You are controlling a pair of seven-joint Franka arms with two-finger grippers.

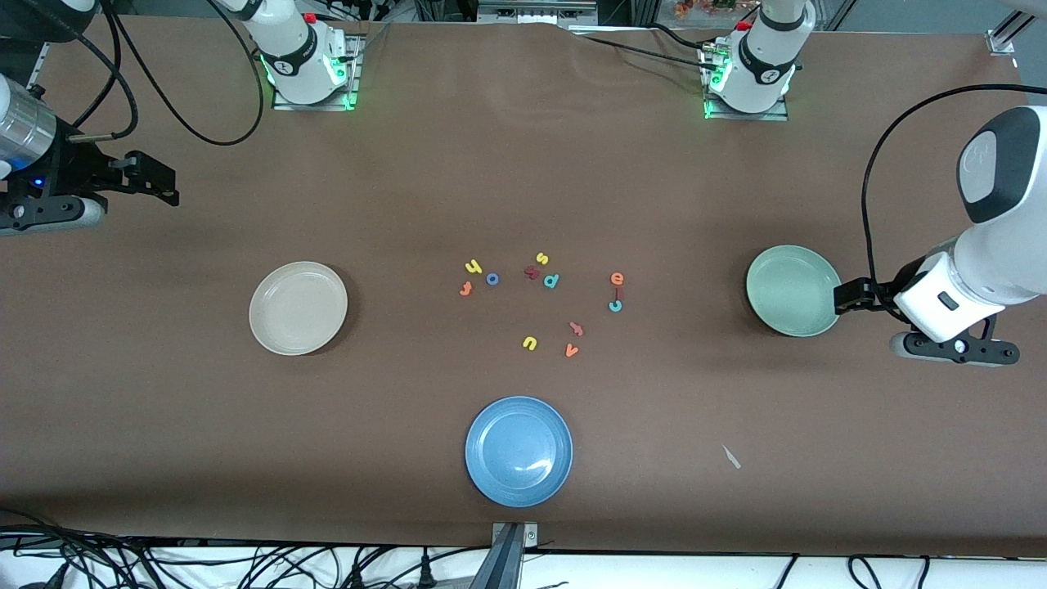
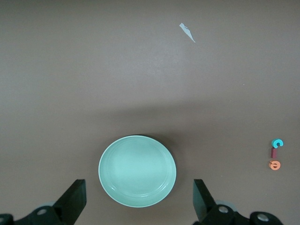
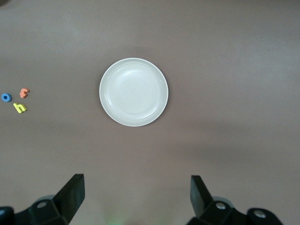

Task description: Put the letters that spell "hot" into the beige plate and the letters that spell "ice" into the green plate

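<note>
The beige plate (image 1: 298, 308) (image 3: 133, 92) lies toward the right arm's end, the green plate (image 1: 793, 290) (image 2: 137, 170) toward the left arm's end, both with nothing in them. Between them on the table lie the yellow h (image 1: 473, 267) (image 3: 19, 108), blue o (image 1: 492, 279) (image 3: 6, 97) and orange t (image 1: 465, 288) (image 3: 24, 93). Closer to the green plate sit the orange e (image 1: 617, 279) (image 2: 275, 164), dark red i (image 1: 619, 292) (image 2: 273, 153) and teal c (image 1: 615, 306) (image 2: 277, 143). My left gripper (image 1: 847, 296) (image 2: 138, 192) hangs open over the green plate's rim. My right gripper (image 1: 164, 184) (image 3: 137, 187) hangs open and apart from the beige plate.
A blue plate (image 1: 519, 451) lies nearest the front camera. Other loose letters lie mid-table: yellow s (image 1: 541, 259), teal p (image 1: 551, 281), yellow u (image 1: 530, 343), orange v (image 1: 572, 350). A white paper scrap (image 1: 731, 456) (image 2: 187, 32) lies nearer the front camera than the green plate.
</note>
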